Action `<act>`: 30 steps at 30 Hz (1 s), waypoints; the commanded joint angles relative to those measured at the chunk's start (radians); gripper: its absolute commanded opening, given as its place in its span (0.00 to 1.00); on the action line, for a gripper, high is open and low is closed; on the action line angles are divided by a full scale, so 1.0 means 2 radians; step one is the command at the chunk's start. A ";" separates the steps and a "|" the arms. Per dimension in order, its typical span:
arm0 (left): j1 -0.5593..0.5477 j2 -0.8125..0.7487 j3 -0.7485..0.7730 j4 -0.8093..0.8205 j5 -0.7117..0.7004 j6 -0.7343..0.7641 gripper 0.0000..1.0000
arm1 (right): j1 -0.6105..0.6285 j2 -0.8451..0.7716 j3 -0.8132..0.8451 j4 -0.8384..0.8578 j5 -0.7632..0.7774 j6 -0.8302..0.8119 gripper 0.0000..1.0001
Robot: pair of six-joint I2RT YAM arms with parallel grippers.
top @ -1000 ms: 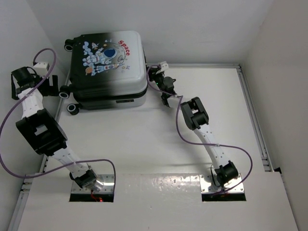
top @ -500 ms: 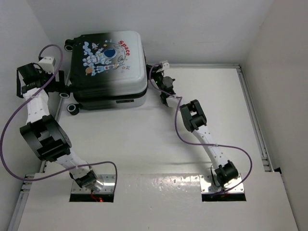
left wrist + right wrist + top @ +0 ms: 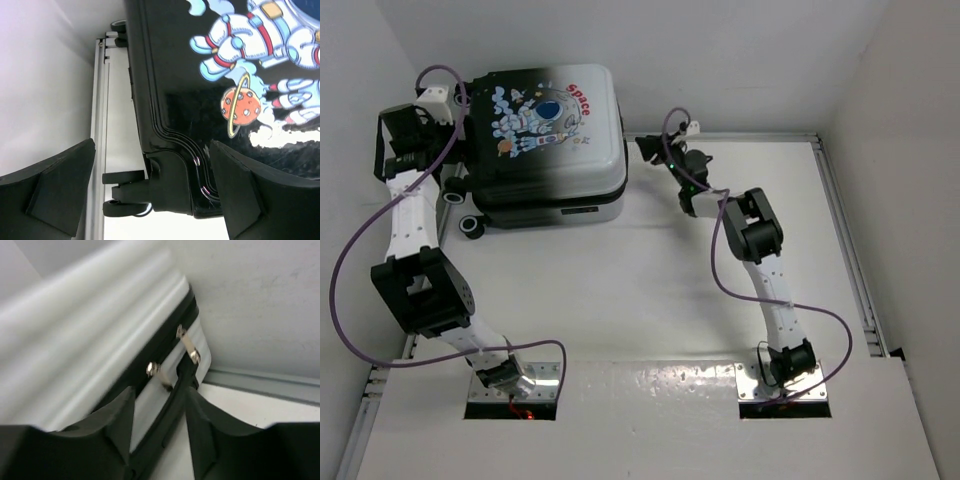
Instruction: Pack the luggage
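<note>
- The luggage (image 3: 545, 140) lies flat on the far left part of the white table (image 3: 620, 300), close to the far wall.
- It is shut. Its picture side faces up, with a cartoon astronaut and the red word "Space".
- The shell is black on the left and fades to white on the right.
- Its black wheels (image 3: 451, 188) stick out on the left side.
- The left gripper (image 3: 415, 150) is up beside the left side of the luggage, near the wheels.
- In the left wrist view, its two fingers (image 3: 60, 195) stand wide apart and hold nothing.
- Between them you can see the black corner of the luggage and one wheel (image 3: 125, 192). A grey rail (image 3: 97, 125) runs along the table edge next to them.
- The right gripper (image 3: 645, 148) is near the right side of the luggage, with a small gap to it.
- In the right wrist view, which is a bit blurry, its fingers (image 3: 112, 440) are partly apart and pinch nothing.
- Two small metal zipper pulls (image 3: 189, 346) hang on the dark zipper line at the white edge of the luggage. They sit just past the gap between those fingers.
- I cannot tell if the fingers touch the shell.
</note>
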 commanded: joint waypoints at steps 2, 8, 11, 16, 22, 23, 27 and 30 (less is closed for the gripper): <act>0.007 -0.024 0.002 0.019 0.003 -0.051 0.97 | -0.041 -0.046 0.049 -0.116 -0.098 0.157 0.40; 0.012 -0.036 -0.028 0.037 0.003 -0.056 0.97 | -0.041 0.062 0.226 -0.294 -0.108 0.295 0.49; 0.017 -0.036 -0.028 0.042 0.014 -0.067 0.97 | -0.035 0.085 0.247 -0.303 -0.121 0.314 0.52; 0.017 -0.036 -0.028 0.042 0.014 -0.073 0.97 | -0.025 0.089 0.222 -0.283 -0.137 0.335 0.52; 0.017 -0.021 -0.024 0.042 0.014 -0.083 0.97 | -0.019 0.136 0.265 -0.279 -0.161 0.367 0.55; 0.017 -0.021 -0.024 0.042 0.014 -0.083 0.97 | -0.019 0.137 0.265 -0.274 -0.165 0.370 0.57; 0.017 -0.017 -0.024 0.042 0.005 -0.083 0.97 | -0.009 0.145 0.268 -0.261 -0.170 0.390 0.55; 0.017 -0.017 -0.024 0.042 -0.001 -0.083 0.97 | 0.001 0.145 0.272 -0.252 -0.172 0.394 0.50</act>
